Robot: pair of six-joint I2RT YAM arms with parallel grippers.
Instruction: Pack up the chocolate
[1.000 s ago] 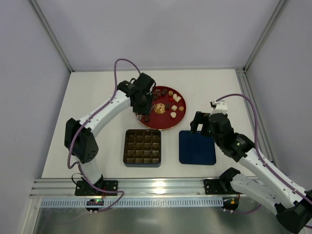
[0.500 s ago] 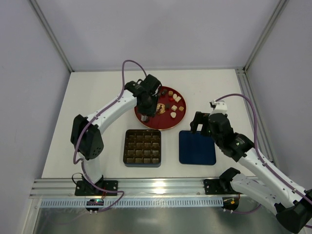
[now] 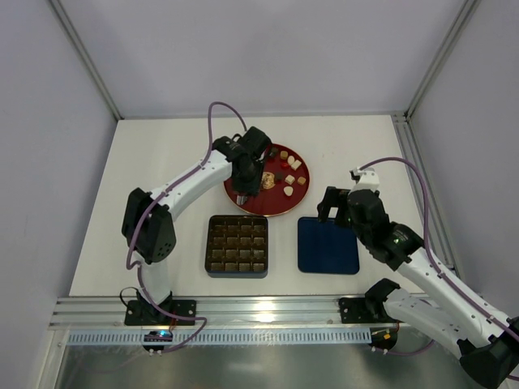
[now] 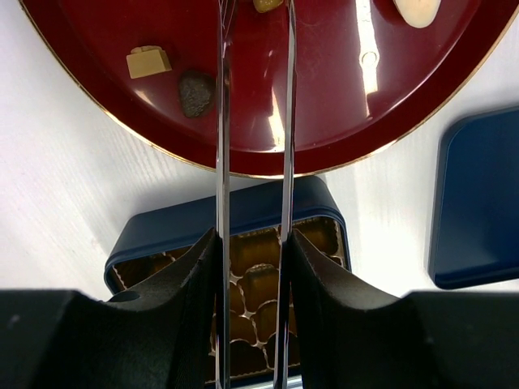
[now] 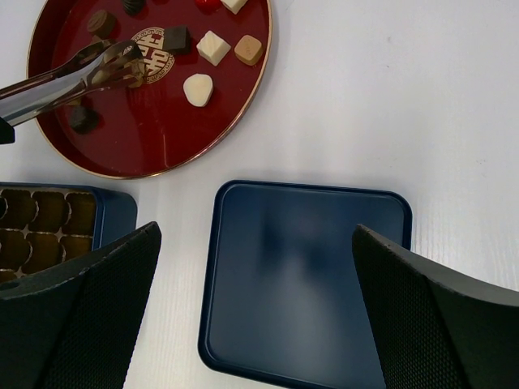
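Several chocolates lie on a red plate (image 3: pixel 261 204): a dark cube (image 5: pixel 174 38), a white cube (image 5: pixel 213 46), a tan piece (image 5: pixel 249 50), a cream one (image 5: pixel 197 89) and a dark one (image 5: pixel 83 119). My left gripper (image 3: pixel 242 191) (image 4: pixel 253 243) is shut on metal tongs (image 5: pixel 73 77) (image 4: pixel 220 146). The tongs reach over the plate (image 5: pixel 154 138) with their tips by the gold emblem (image 5: pixel 154 49); whether they pinch a piece I cannot tell. My right gripper (image 3: pixel 334 204) (image 5: pixel 255 235) hangs open over the dark blue lid (image 5: pixel 304 284).
A dark blue box with a gold cell tray (image 3: pixel 237 245) (image 4: pixel 251 275) sits near the plate's front edge, left of the lid (image 3: pixel 328 245). A tan piece (image 4: pixel 148 61) and a dark lump (image 4: pixel 195 93) lie left of the tongs. Frame posts and walls bound the table.
The left arm has shifted a little to the right, carrying the tongs further over the plate. The right arm has not moved.
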